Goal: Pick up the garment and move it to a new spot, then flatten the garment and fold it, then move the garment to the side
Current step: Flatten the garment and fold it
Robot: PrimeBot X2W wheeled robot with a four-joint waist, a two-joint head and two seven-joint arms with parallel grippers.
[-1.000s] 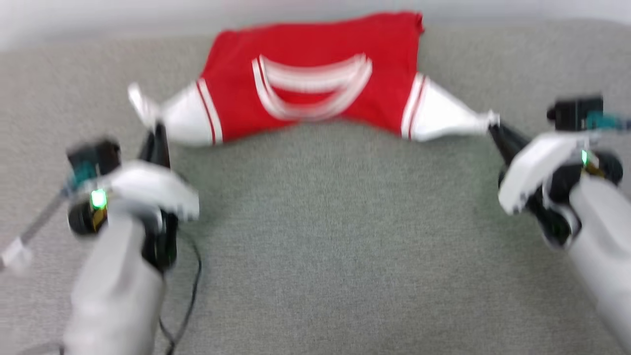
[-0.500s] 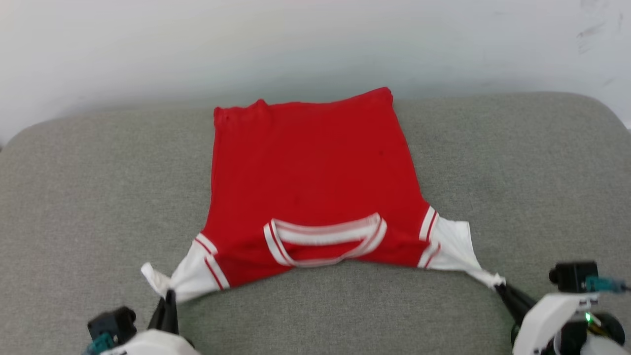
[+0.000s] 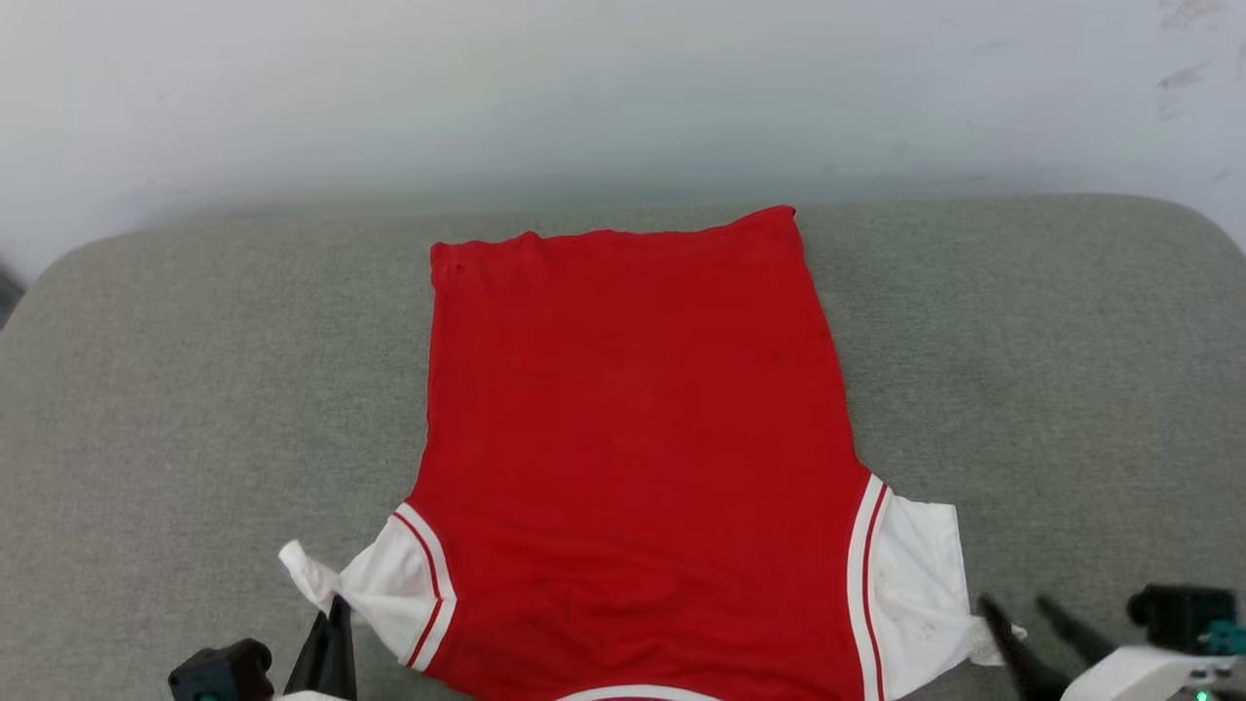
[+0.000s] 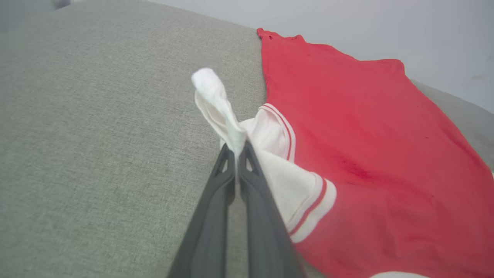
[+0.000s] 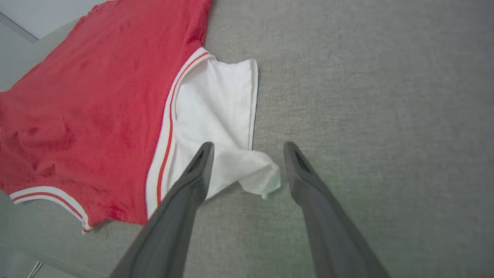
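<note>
The garment (image 3: 633, 428) is a bright red jersey spread flat on the grey cushion, hem toward the wall, its plain red side up; no letters show. White shoulder flaps with red stripes stick out at both near corners. My left gripper (image 4: 236, 148) is shut on the twisted white tip of the left flap, also seen at the head view's lower left, gripper (image 3: 336, 608). My right gripper (image 5: 247, 148) stands open, its fingers either side of the crumpled white corner (image 5: 254, 173) of the right flap, which lies loose on the cushion. In the head view that gripper (image 3: 1020, 611) sits at the lower right.
The grey fabric cushion (image 3: 1051, 370) has rounded far corners and ends at a pale wall (image 3: 623, 88). Bare cushion lies left and right of the jersey. The near edge of the cushion (image 5: 46, 256) shows in the right wrist view, just beyond the collar trim.
The head camera tilted up, shifting the whole picture. The jersey was drawn toward me and now lies stretched flat. My right gripper has opened and let go of the right flap; the left still holds.
</note>
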